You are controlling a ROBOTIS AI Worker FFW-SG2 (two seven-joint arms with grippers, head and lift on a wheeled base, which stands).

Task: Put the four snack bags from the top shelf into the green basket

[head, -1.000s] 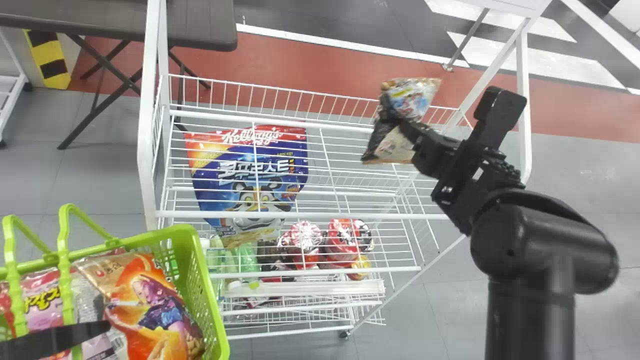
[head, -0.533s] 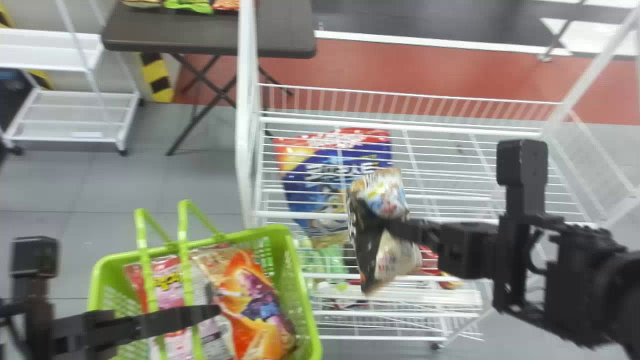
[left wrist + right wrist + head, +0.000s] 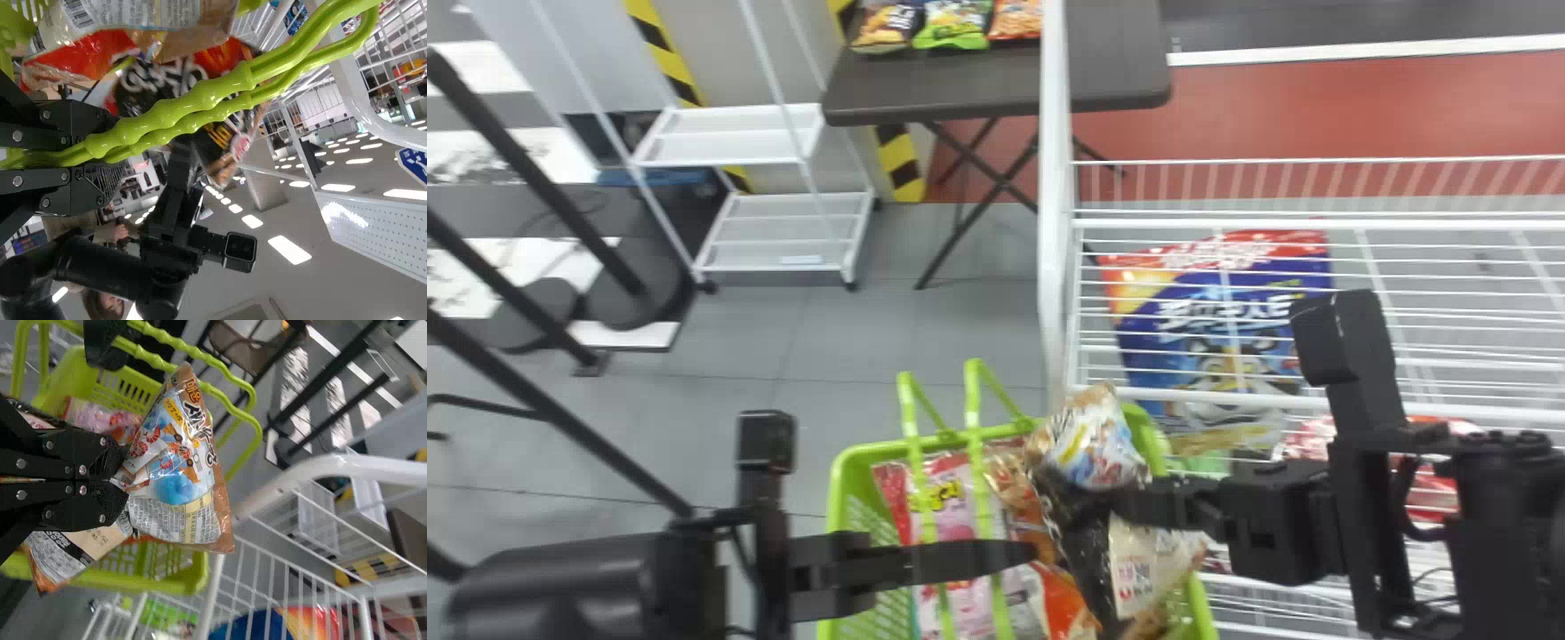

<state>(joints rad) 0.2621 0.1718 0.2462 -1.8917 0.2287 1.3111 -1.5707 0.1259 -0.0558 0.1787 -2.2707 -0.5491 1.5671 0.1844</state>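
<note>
Partly hidden, cropped: green basket (image 3: 834, 508) | snack bag (image 3: 1096, 447) in right claw (image 3: 1096, 503) overlaps

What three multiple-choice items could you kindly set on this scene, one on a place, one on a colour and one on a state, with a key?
1. Where is the right tool?
A) Over the dark table
B) Over the green basket
C) Against the floor

2. What colour is the floor band beyond the wire rack?
A) Yellow
B) Blue
C) Red

3. What is the state of the left tool?
A) Shut on the basket's handles
B) Open, holding nothing
C) Shut on a snack bag

Key:
1 B: the head view shows it above the basket.
2 C: the band runs red behind the rack.
3 A: the left wrist view shows the handles running between its fingers.
</note>
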